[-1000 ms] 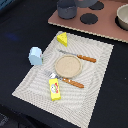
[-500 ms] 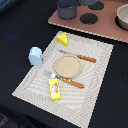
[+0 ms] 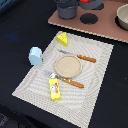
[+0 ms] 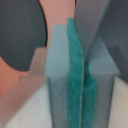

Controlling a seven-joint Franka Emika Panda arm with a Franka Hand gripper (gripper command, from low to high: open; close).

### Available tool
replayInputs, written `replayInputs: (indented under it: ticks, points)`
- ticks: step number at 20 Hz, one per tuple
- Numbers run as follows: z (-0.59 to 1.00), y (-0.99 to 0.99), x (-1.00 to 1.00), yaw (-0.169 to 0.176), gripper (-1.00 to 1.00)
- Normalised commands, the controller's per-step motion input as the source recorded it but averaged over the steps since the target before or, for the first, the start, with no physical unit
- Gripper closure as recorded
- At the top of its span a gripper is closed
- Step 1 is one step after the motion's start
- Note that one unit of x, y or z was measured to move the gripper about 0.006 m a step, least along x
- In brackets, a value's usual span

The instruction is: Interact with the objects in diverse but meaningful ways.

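The pan shifted since earlier; tool [image 4: 80, 75] pads pressed closed on the rim of the dark grey saucepan [image 3: 66, 7].

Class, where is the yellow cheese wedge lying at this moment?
In the exterior view, the cheese wedge sits at the far edge of the striped placemat, toward the exterior view's left, beyond the round plate and right of the blue cup.

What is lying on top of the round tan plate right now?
Nothing that shows: the plate looks bare in the exterior view. The orange-handled knife and fork lie beside it on the placemat, not on it. What is under the plate is covered.
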Motion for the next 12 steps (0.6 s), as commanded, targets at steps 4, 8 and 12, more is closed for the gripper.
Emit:
replayInputs:
  ticks: [4, 8, 12]
  points:
    - [0.13, 0.51, 0.73, -0.003, 1.0]
    - [0.11, 0.51, 0.68, -0.01, 1.0]
    - [0.02, 0.52, 0.1, 0.0, 1.0]
